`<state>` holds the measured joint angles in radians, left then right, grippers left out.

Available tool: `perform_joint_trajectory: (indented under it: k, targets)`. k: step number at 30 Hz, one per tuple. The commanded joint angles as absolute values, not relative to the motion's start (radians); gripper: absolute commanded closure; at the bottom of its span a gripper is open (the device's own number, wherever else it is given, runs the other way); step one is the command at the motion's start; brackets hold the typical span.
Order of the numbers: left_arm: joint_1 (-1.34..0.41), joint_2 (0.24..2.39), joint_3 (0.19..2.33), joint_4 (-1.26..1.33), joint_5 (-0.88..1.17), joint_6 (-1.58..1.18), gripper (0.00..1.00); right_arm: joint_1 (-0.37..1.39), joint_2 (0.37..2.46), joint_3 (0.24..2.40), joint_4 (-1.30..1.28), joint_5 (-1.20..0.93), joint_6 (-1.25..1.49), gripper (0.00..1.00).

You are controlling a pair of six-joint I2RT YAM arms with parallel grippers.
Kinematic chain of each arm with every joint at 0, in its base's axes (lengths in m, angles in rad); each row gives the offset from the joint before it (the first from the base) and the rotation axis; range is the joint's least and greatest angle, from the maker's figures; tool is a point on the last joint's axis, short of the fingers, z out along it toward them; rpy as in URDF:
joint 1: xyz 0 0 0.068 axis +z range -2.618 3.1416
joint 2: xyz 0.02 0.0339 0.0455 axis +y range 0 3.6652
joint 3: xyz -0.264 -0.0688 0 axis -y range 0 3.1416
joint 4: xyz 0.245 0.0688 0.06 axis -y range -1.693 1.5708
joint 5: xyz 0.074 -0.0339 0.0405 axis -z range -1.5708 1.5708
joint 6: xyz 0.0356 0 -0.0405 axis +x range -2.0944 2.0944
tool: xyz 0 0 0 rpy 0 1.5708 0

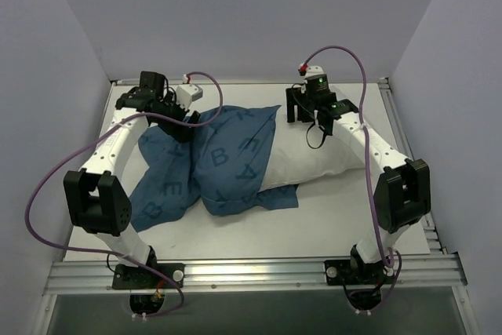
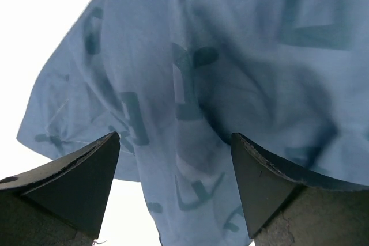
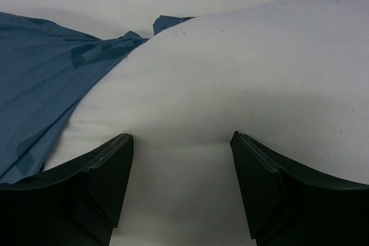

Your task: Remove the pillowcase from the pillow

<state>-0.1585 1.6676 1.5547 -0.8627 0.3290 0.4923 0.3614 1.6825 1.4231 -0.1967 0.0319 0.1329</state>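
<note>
The blue pillowcase [image 1: 212,166], printed with darker letters, lies bunched across the table's left and middle, still over the left end of the white pillow [image 1: 318,158]. The pillow's right half is bare. My left gripper [image 1: 182,127] is at the pillowcase's far left edge. In the left wrist view it [image 2: 176,142] is open, with loose folds of pillowcase [image 2: 230,73] hanging between and beyond its fingers, not pinched. My right gripper [image 1: 302,115] is at the pillow's far edge. In the right wrist view it [image 3: 181,139] stands open with its tips against the bare pillow [image 3: 242,73]; the pillowcase [image 3: 46,84] lies to its left.
The white tabletop [image 1: 259,225] is bordered by an aluminium rail [image 1: 251,272] at the near edge, where both arm bases are bolted. Pale walls close in the back and both sides. Purple cables [image 1: 47,186] loop off each arm.
</note>
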Motion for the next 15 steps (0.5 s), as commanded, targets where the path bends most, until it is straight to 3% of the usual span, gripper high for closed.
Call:
perform_joint_trajectory:
  k: [1,3,4,5,6,9,15]
  targets:
    - [-0.170,1.692,1.557,-0.853,0.359,0.535,0.14,0.354,1.669,1.358,-0.150,0.078,0.190,0.30]
    - [-0.182,1.677,1.510,-0.810,0.327,0.523,0.40,0.350,1.690,1.313,-0.143,0.104,0.196,0.31]
    - [-0.183,1.675,1.479,-0.773,0.312,0.514,0.58,0.344,1.701,1.298,-0.138,0.109,0.205,0.34]
    - [-0.178,1.678,1.471,-0.766,0.298,0.508,0.84,0.336,1.707,1.284,-0.134,0.109,0.212,0.36]
    - [-0.172,1.678,1.468,-0.761,0.279,0.506,0.98,0.319,1.712,1.270,-0.135,0.106,0.218,0.38]
    - [-0.109,1.667,1.468,-0.746,0.269,0.473,0.98,0.295,1.730,1.217,-0.133,0.107,0.235,0.42]
    - [0.130,1.592,1.549,-0.658,0.152,0.425,0.98,0.219,1.795,1.060,-0.072,0.068,0.273,0.62]
